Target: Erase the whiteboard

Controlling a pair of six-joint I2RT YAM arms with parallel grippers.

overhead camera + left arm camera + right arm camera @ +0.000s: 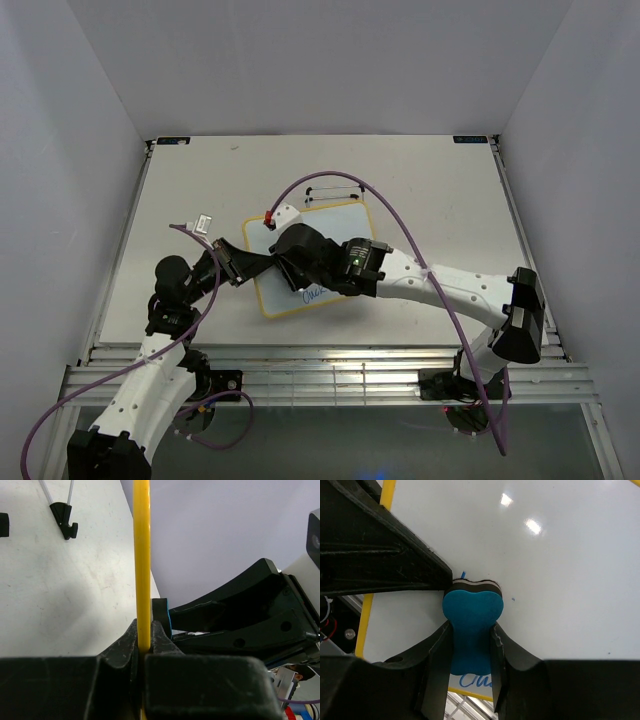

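Fingers (pixel 125 647) of the left gripper (pixel 145 642) are closed on the whiteboard (pixel 142 555), clamping its thin yellow frame at the left edge. Fingers (pixel 436 652) of the right gripper (pixel 472 645) are closed on the blue eraser (pixel 472 612). They hold it at its narrow waist, with its dark felt face pressed against the white surface.

1. Position: in the top view I see the whiteboard near the middle of the table (pixel 200 180), turned askew to the table edges. Both arms meet over it. The black wire stand (pixel 335 188) sits just beyond its far edge.
2. Writing: blue handwriting (pixel 475 681) runs along the board's near edge, below the eraser. Only the opening strokes show, resembling "Cu"; I cannot read the word.
3. Marks: a short blue stroke shows at the eraser's upper rim, and a blue dot just beside it.
4. Labels: the black stickers (pixel 172 140) at the table's far corners are too small to read.
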